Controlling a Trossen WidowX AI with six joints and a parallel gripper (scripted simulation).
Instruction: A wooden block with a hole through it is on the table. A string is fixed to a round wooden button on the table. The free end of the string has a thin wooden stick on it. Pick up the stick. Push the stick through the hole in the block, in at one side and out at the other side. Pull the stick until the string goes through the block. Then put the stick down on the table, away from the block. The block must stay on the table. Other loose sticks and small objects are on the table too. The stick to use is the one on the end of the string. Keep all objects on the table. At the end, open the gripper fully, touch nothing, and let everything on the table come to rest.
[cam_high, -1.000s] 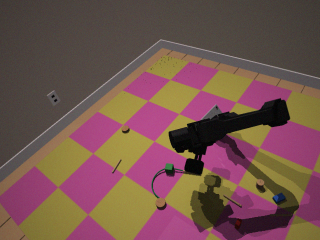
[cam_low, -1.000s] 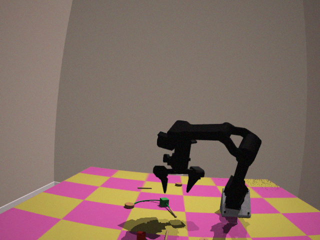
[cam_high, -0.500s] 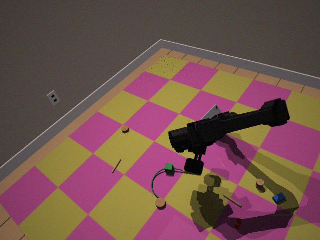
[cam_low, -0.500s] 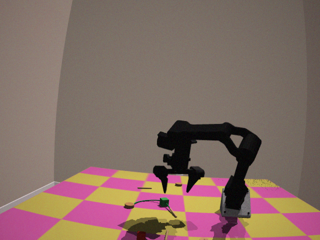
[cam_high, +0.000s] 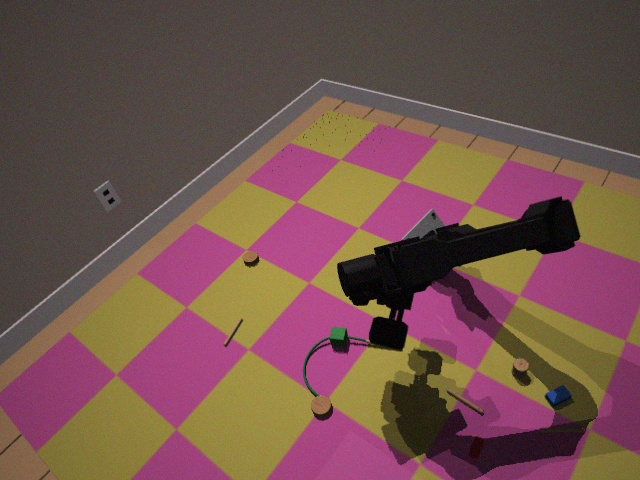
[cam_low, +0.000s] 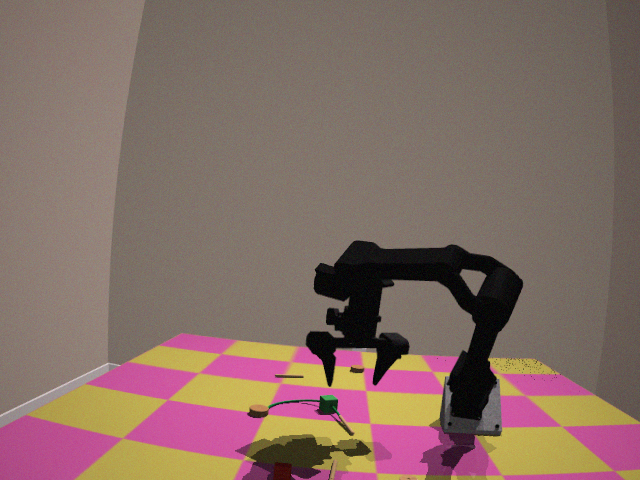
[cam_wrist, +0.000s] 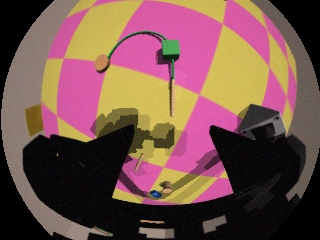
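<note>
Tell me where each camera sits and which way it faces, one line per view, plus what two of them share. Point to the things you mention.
Top: high off to one side, angled down across the table; arm and gripper (cam_high: 388, 333) (cam_low: 352, 384) (cam_wrist: 172, 128) show.
Exterior: low beside the table, looking across it at a wall; arm, base and open gripper show.
Wrist: on the arm near the gripper, facing past its fingers at the table; both fingers show.
Top and exterior share the green block (cam_high: 338, 336) (cam_low: 328, 404) (cam_wrist: 170, 49).

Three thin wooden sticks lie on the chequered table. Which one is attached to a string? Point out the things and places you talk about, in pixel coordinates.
The stick (cam_low: 346, 425) (cam_wrist: 173, 97) beside the green block (cam_high: 338, 336) (cam_low: 328, 404) (cam_wrist: 170, 49): green string meets its end; the others lie loose.
</note>
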